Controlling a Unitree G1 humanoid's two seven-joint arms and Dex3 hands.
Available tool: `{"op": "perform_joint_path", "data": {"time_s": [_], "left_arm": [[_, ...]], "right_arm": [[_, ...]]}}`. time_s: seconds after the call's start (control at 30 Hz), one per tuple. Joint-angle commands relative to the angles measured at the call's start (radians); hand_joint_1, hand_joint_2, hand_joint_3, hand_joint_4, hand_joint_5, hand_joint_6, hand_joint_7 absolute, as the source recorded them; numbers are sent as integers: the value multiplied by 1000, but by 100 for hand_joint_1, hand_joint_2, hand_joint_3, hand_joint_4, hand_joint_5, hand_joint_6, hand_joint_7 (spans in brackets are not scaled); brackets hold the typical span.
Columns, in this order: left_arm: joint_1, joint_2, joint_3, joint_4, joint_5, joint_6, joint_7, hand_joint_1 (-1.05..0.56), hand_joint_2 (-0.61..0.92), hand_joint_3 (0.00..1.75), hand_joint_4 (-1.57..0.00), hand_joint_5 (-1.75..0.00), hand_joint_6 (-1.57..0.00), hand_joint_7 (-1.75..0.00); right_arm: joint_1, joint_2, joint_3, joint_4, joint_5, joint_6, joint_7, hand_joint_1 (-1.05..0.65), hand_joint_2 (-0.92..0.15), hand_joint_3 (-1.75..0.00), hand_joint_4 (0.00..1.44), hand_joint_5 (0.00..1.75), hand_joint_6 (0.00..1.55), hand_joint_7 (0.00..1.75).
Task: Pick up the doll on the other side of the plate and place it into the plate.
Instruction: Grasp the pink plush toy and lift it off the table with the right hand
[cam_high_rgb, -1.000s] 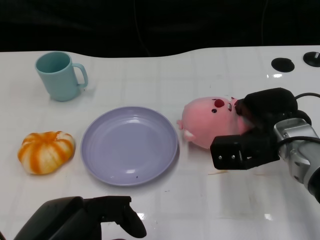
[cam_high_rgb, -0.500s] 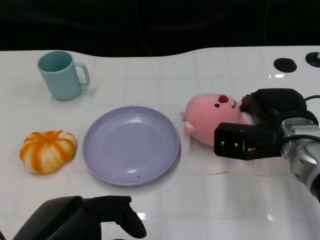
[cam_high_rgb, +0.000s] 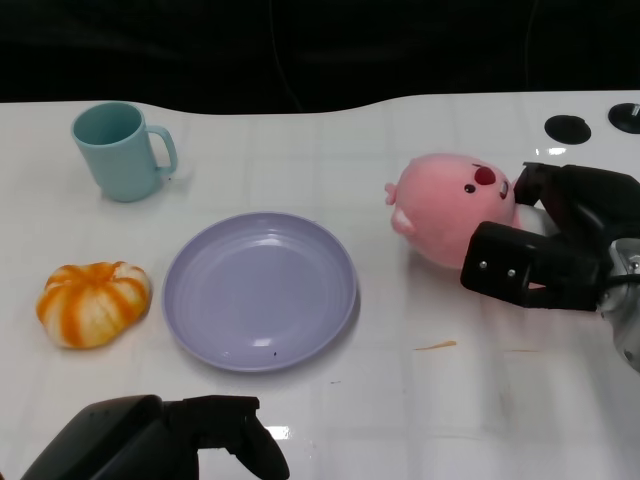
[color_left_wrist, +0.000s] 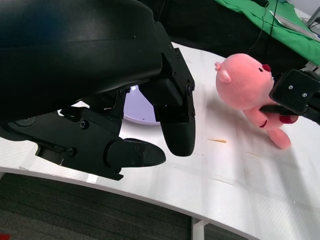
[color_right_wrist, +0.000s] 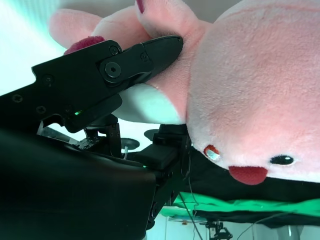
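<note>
Since 1 second ago, the right hand (cam_high_rgb: 545, 245) has carried the pink doll (cam_high_rgb: 455, 205) up and toward the table's right side, so the doll now sits farther from the plate (cam_high_rgb: 259, 290) than it did. Right hand: fingers clamped on the doll's rear half, one black finger block crossing in front of its lower body in the head view, another black part behind it. The right wrist view shows a black finger (color_right_wrist: 125, 62) pressed along the doll's side (color_right_wrist: 250, 90), with the plush face filling most of that picture. The silver forearm (cam_high_rgb: 625, 300) enters from the right edge, roughly level with the tabletop. Doll: face tilted up and away from the robot, ear pointing toward the plate; in the left wrist view it hangs above the white table (cam_high_rgb: 420, 400), its legs trailing below the fingers (color_left_wrist: 295, 92). Left hand (cam_high_rgb: 175, 445): raised above the near table edge, fingers curled loosely inward and holding nothing. Outward from the hands: the purple plate lies flat at centre, well apart from the doll; an orange striped pumpkin toy (cam_high_rgb: 92, 303) lies just left of it; a teal mug (cam_high_rgb: 122, 150) stands upright at the far left.
</note>
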Motion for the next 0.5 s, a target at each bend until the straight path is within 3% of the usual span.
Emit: {"op": "perform_joint_path", "data": {"time_s": [0.03, 0.07, 0.1, 0.17, 0.27, 0.33, 0.5], "left_arm": [[7, 21, -17, -37, 5, -58, -12, -23, 92, 36, -61, -161, -72, -89], [6, 21, -18, -35, 5, -60, -10, -22, 92, 36, -62, -161, -73, -89], [5, 21, -19, -35, 6, -62, -9, -22, 92, 36, -62, -161, -73, -89], [1, 21, -22, -32, 6, -61, -9, -23, 92, 36, -62, -161, -72, -89], [-4, 19, -31, -28, 12, -59, -7, -23, 92, 36, -62, -162, -72, -89], [-7, 16, -40, -23, 22, -63, -1, -23, 92, 36, -62, -162, -72, -89], [-15, 8, -60, -24, 37, -51, 2, -23, 92, 36, -62, -162, -73, -89]], "right_arm": [[19, -7, -45, -64, 31, 3, -22, -25, -87, -29, 91, 175, 64, 174], [20, -3, -56, -77, 42, -6, -21, -24, -80, -43, 92, 175, 64, 174], [21, -2, -63, -86, 50, -12, -21, -22, -67, -70, 93, 175, 67, 174], [15, 7, -75, -109, 69, -29, -19, -22, -57, -89, 94, 175, 70, 175], [-5, 23, -73, -135, 80, -48, -4, -25, -55, -100, 96, 175, 72, 175], [-19, 40, -68, -158, 86, -69, 7, -24, -46, -118, 98, 175, 76, 175], [-46, 81, -49, -212, 76, -79, 48, -26, -38, -131, 98, 175, 76, 175]]}}
